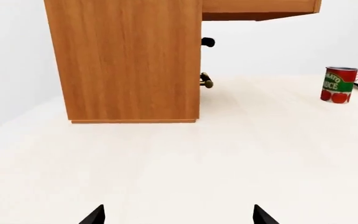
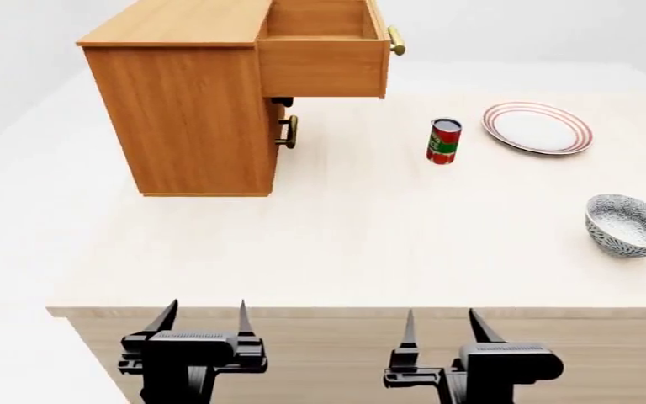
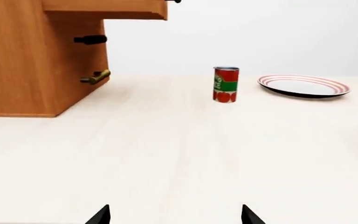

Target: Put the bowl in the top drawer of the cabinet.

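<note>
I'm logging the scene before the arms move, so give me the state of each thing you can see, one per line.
top drawer: pulled open, nothing visible inside.
lower drawer: closed.
bowl: upright on the table, empty, untouched.
tomato juice can: standing upright.
plate: flat on the table, empty.
left pincer: open, holding nothing.
right pincer: open, holding nothing.

A white table (image 2: 335, 244) spans the scene under plain white-grey walls and soft, even light.
</note>
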Motion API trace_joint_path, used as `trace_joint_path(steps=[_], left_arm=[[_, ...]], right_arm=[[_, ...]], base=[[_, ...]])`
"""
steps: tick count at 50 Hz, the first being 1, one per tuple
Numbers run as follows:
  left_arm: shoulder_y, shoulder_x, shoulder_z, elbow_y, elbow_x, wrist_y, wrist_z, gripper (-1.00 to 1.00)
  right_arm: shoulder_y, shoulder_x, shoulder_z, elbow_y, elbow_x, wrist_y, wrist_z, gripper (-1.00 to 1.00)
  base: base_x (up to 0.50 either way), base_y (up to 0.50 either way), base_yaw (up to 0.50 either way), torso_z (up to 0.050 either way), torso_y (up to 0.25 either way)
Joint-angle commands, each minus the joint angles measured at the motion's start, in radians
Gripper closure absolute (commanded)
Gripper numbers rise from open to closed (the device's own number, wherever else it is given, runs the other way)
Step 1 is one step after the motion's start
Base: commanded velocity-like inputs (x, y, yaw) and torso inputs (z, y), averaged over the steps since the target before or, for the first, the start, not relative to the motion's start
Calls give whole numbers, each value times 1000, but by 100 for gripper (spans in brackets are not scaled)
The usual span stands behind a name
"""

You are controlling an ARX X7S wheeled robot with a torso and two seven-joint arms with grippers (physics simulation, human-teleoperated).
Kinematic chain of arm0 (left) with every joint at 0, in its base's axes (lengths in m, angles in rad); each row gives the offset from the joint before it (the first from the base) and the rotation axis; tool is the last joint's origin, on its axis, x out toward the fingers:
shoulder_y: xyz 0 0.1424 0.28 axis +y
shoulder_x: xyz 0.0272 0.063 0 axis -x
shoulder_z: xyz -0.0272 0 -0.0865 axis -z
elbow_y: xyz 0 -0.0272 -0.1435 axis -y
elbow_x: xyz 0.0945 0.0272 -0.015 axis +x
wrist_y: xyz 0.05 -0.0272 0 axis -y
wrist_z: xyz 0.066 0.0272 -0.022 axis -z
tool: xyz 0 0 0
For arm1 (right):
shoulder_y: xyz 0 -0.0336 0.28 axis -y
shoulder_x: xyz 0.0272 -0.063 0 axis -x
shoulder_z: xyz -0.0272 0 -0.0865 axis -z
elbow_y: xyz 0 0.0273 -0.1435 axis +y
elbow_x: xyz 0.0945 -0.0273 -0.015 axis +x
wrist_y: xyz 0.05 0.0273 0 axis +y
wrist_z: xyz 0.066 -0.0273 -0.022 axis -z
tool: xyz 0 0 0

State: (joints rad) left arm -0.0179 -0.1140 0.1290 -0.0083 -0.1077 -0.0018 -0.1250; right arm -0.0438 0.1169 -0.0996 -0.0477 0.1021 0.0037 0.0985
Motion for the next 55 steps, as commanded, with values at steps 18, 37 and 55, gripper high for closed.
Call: trace_joint_path(steps=[18,37,55], left_arm=[[-69,-134,-15,761,-228,-647,-42,-100],[-629,-119,-130,974,-530,-1350,-134,-100],[-1172,-315,-190,751,-1351,-1558,-682,-100]], right_arm=[[199,156,149,-902,307,1072,83,-100],[1084,316,188,-653,1235,1559,656,-100],[1543,412,-113,-361,1228,1487,533,-100]], base=[[0,0,0,0,0],[30,0,0,0,0],[206,-65,0,0,0]])
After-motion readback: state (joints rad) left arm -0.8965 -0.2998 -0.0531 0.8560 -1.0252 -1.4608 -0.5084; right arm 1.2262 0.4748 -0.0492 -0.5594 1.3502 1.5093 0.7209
